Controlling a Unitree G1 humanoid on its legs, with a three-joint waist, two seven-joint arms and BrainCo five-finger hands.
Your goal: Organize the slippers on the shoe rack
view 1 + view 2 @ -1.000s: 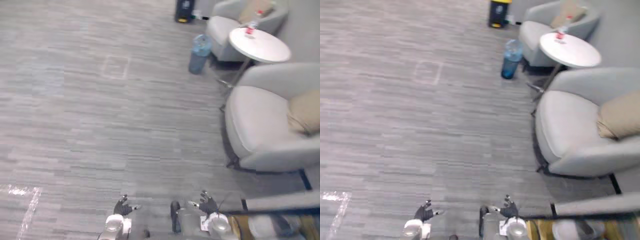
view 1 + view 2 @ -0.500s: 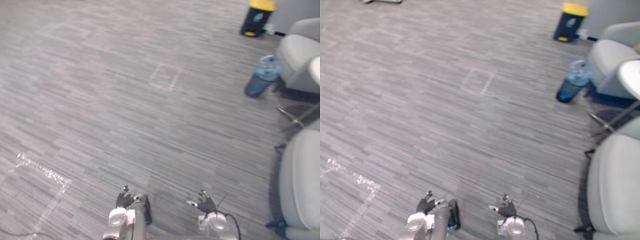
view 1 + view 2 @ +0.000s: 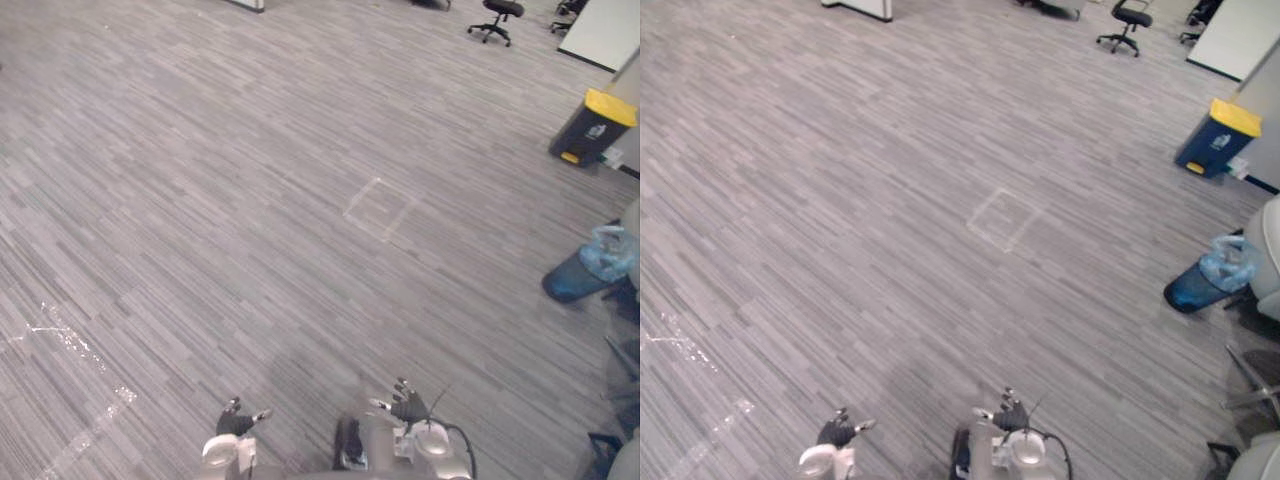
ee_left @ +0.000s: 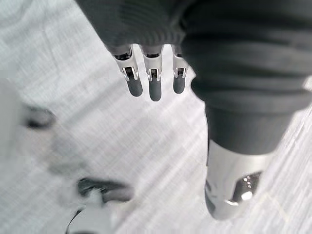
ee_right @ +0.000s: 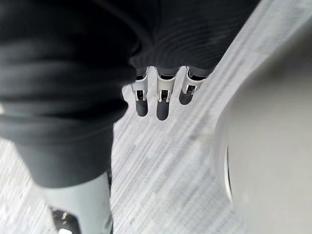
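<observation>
My left hand and my right hand hang low at the near edge of the eye views, above grey striped carpet. In the left wrist view the left hand's fingers point straight down with the thumb apart, and nothing is between them. The right hand's fingers are equally straight in the right wrist view, over bare carpet, and hold nothing.
A dark bin with a yellow lid stands at the far right. Nearer, a blue waste bin sits beside a grey armchair's edge. An office chair stands far off. A taped square and tape strips mark the floor.
The camera has swung left: armchairs and round table slid out to the right, and more open carpet came into view. Both hands stay low and open.
</observation>
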